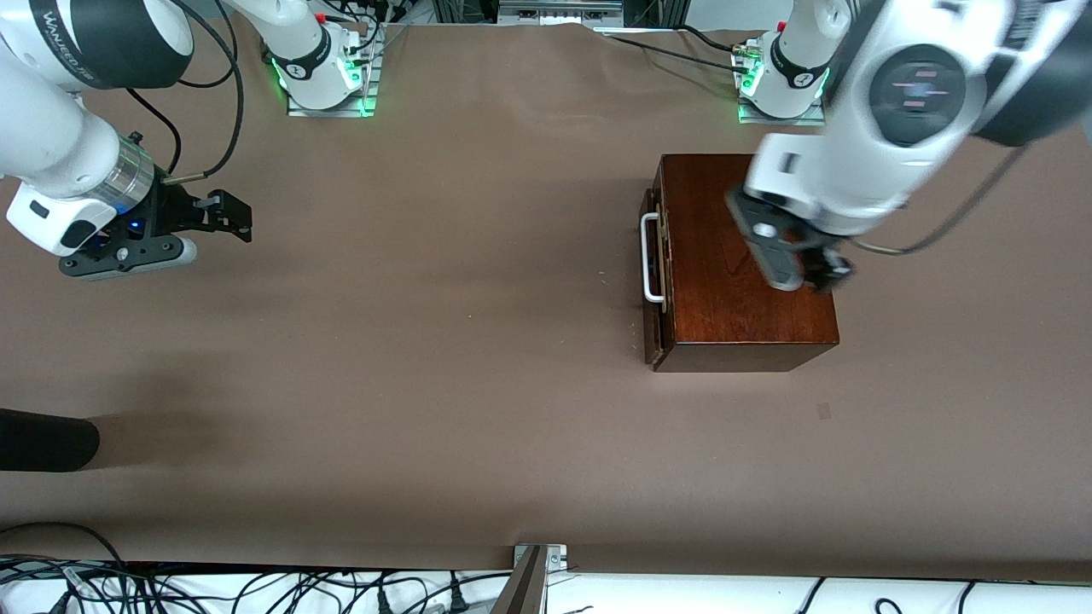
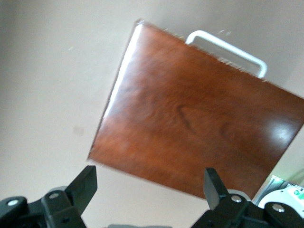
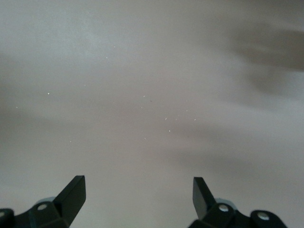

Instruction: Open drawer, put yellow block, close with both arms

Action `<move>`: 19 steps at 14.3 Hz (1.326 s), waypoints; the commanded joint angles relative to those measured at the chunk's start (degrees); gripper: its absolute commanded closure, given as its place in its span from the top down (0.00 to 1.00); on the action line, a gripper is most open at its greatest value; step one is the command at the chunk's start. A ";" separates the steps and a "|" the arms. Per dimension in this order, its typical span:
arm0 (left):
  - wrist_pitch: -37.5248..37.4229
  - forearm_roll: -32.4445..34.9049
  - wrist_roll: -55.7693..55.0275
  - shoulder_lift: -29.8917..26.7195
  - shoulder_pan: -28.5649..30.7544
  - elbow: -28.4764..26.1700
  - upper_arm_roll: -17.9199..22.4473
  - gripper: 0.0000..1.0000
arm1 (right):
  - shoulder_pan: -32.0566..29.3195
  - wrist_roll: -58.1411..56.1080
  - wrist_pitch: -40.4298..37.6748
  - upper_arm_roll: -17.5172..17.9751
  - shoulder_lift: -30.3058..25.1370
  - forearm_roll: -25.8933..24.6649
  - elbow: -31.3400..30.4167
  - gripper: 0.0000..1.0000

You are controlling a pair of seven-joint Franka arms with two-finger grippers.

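Observation:
The glossy mahogany box [image 1: 725,315] stands toward the left arm's end of the table. Its drawer [image 1: 657,324] is pushed in, with the white bar handle [image 1: 651,256] facing the right arm's end. My left gripper [image 1: 823,271] hangs open over the box top, holding nothing. In the left wrist view the box [image 2: 199,118] and handle [image 2: 228,47] lie below the open left gripper [image 2: 151,185]. My right gripper [image 1: 232,215] waits open over bare table at the right arm's end, and the right wrist view shows only table under the gripper [image 3: 138,190]. The yellow block is out of view.
A black rounded object [image 1: 43,439] pokes in at the right arm's end, nearer the front camera. Cables [image 1: 256,588] and a metal bracket [image 1: 531,576] line the table's near edge. Brown table surface [image 1: 426,341] spreads between the two arms.

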 commanded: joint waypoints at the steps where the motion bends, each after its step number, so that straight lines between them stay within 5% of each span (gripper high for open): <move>1: -0.88 -1.06 -1.41 -1.12 2.72 1.81 2.66 1.00 | 0.02 -0.58 -0.29 0.11 0.11 -0.09 0.84 1.00; 3: -0.62 -1.67 -5.17 -3.67 2.29 0.50 7.40 1.00 | 0.02 -0.58 -0.64 0.11 0.11 -0.09 0.67 1.00; 8: 2.98 -2.81 -26.77 -13.25 5.00 -10.48 8.04 1.00 | 0.02 -0.58 -0.73 0.11 0.02 -0.09 0.49 1.00; 11: 8.76 -8.25 -39.78 -17.30 5.19 -16.28 12.95 1.00 | -0.07 -0.58 -0.99 0.11 -0.24 -0.09 0.40 1.00; 15: 13.89 -9.41 -46.24 -21.69 7.38 -23.75 12.27 1.00 | -0.07 -0.85 -1.08 0.02 -0.24 -0.09 0.31 1.00; 19: 13.27 -9.15 -46.59 -22.23 8.96 -24.56 10.68 1.00 | -0.16 -1.63 -1.17 -0.07 -0.50 -0.09 -0.04 1.00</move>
